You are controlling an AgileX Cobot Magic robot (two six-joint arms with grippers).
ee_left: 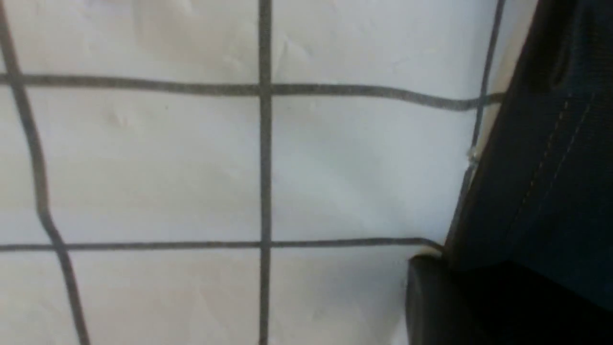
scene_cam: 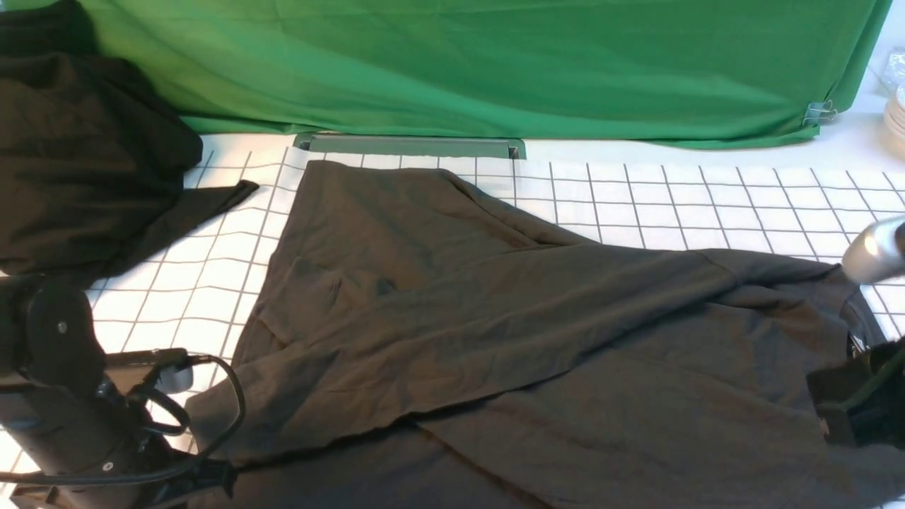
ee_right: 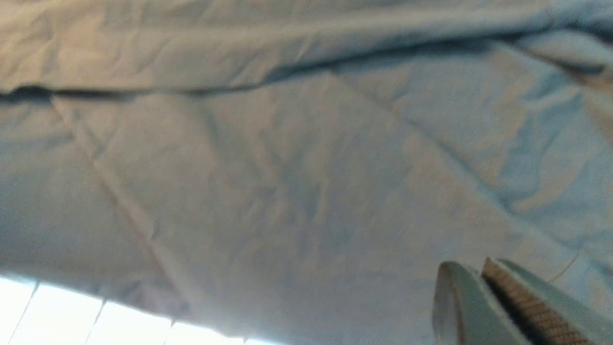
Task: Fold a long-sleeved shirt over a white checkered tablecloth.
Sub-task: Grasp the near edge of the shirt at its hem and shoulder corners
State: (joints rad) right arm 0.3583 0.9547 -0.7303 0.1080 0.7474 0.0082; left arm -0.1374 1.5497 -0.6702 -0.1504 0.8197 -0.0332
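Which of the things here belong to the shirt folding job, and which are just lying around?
Part of the job: long-sleeved shirt; white checkered tablecloth under it.
Just lying about: black heap of cloth at the far left; green backdrop; binder clip on the backdrop's corner.

The shirt (scene_cam: pixel 495 339) is charcoal-olive, the tablecloth (scene_cam: pixel 636 205) white with a dark grid, the backdrop (scene_cam: pixel 495 63) green.
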